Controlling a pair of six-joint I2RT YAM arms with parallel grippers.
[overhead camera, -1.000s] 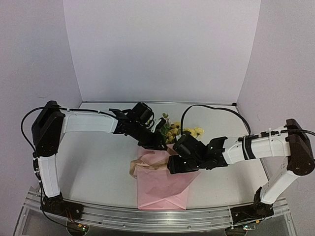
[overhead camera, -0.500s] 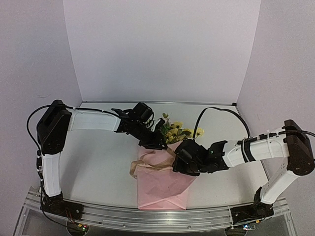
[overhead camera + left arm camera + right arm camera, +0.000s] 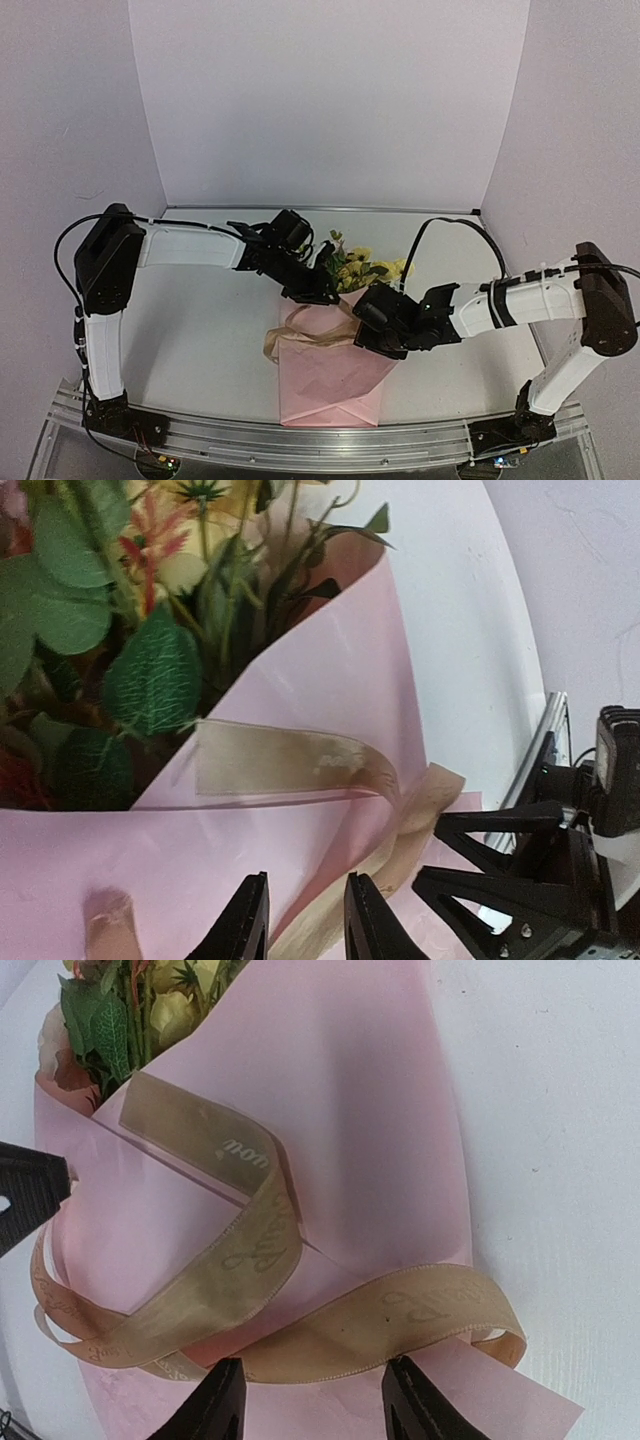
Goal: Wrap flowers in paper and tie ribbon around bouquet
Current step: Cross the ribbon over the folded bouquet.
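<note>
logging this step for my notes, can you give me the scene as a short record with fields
flowers: yellow blooms and green leaves sticking out of the far end of the paper cone
paper: pink, wrapped around the stems, lying on the table
ribbon: tan, loosely looped across the paper, not tied
left tool: fingers close together over the paper beside the ribbon; grip unclear
right tool: open, a ribbon strand at its fingertips

There are two grippers, the left gripper and the right gripper, one bunch of flowers, one sheet of pink paper, one tan ribbon and one table.
</note>
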